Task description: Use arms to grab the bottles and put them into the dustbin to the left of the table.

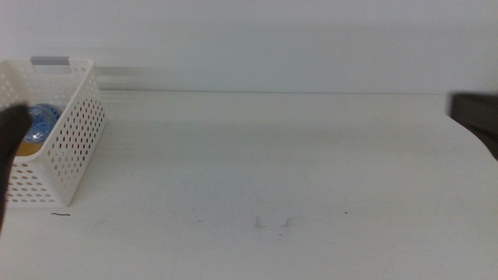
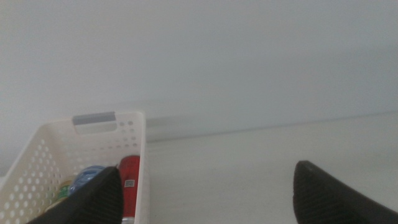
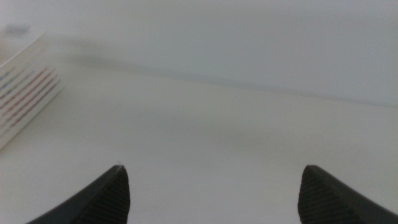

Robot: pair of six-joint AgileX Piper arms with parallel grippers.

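The white perforated dustbin (image 1: 66, 140) stands at the table's left end. In the middle view the blue-capped water bottle (image 1: 44, 118) lies inside it, above something yellow. In the left wrist view the slim red can (image 2: 129, 180), the blue-capped bottle (image 2: 91, 177) and a bit of green label (image 2: 63, 190) all show inside the dustbin (image 2: 93, 134). My left gripper (image 2: 208, 167) hovers just beside the bin, open and holding nothing. The left arm (image 1: 11, 148) is a dark blur at the picture's left edge. My right gripper (image 3: 214, 167) is open and empty over bare table, with its arm (image 1: 476, 117) at the far right edge.
The white tabletop (image 1: 272, 171) carries only faint scuff marks (image 1: 272, 223) near the front. A plain pale wall rises behind it. In the right wrist view the dustbin (image 3: 25, 93) is a blurred white shape far off.
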